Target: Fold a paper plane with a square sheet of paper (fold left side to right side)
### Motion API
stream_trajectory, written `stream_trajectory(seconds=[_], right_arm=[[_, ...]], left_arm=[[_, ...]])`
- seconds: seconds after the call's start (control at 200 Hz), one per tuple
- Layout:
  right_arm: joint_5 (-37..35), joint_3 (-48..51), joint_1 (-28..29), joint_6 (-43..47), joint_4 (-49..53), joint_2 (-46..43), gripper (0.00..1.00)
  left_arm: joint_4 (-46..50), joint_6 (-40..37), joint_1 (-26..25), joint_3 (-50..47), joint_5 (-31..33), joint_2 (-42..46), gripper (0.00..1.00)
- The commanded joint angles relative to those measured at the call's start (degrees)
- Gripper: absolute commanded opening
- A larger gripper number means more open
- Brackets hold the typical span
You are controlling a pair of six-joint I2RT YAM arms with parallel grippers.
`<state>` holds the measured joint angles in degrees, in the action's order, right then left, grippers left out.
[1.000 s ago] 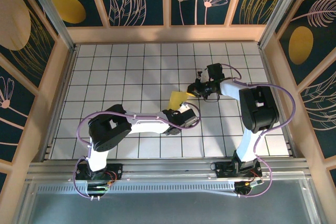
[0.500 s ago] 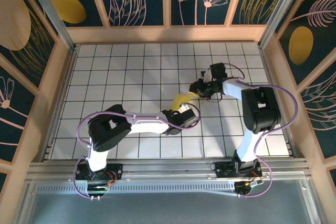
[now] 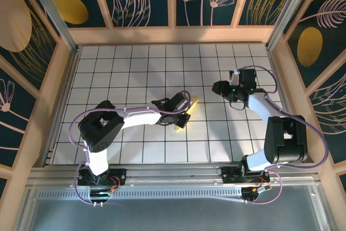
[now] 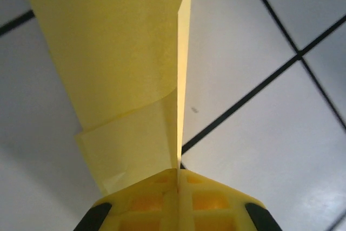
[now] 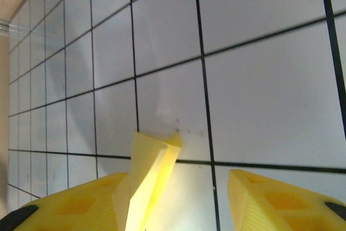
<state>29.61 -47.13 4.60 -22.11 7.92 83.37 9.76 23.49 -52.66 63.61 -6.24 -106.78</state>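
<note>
The square sheet of paper (image 3: 191, 104), pale yellow and folded into a narrow strip, lies at the middle of the table. My left gripper (image 3: 183, 114) is shut on it. In the left wrist view the paper (image 4: 119, 52) stands edge-on, pinched between the closed jaws of the left gripper (image 4: 177, 174), and its folded layers fan out to the left. My right gripper (image 3: 217, 86) sits to the right of the paper, apart from it, with its jaws open. In the right wrist view a folded corner of the paper (image 5: 148, 171) shows beside the left finger, clear of the right finger, beyond the open right gripper (image 5: 175, 182).
The white gridded table (image 3: 135, 63) is walled by wooden panels (image 3: 173, 35) on three sides. An aluminium rail (image 3: 173, 174) runs along the near edge by the arm bases.
My right gripper has opened, let go of the paper and drawn back to the right. The left arm has swung round, and the paper it holds now shows as a narrow strip.
</note>
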Motion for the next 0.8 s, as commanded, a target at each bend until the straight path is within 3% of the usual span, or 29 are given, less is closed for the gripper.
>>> stream_trajectory(seconds=[0.0, 0.35, 0.791], right_arm=[[0.62, 2.84, 0.26, 1.12, -3.63, -1.98, 0.51], [2.12, 5.39, 3.21, -0.50, -6.46, -2.73, 0.52], [1.41, 6.69, 9.38, -7.06, -12.54, 0.70, 0.51]], left_arm=[[-6.31, 5.48, 2.12, -1.55, -13.32, -0.87, 0.00], [-21.11, 18.42, 8.23, -5.02, -25.54, -4.12, 0.00], [-44.13, 34.51, 10.36, -12.63, -32.26, -8.85, 0.00]])
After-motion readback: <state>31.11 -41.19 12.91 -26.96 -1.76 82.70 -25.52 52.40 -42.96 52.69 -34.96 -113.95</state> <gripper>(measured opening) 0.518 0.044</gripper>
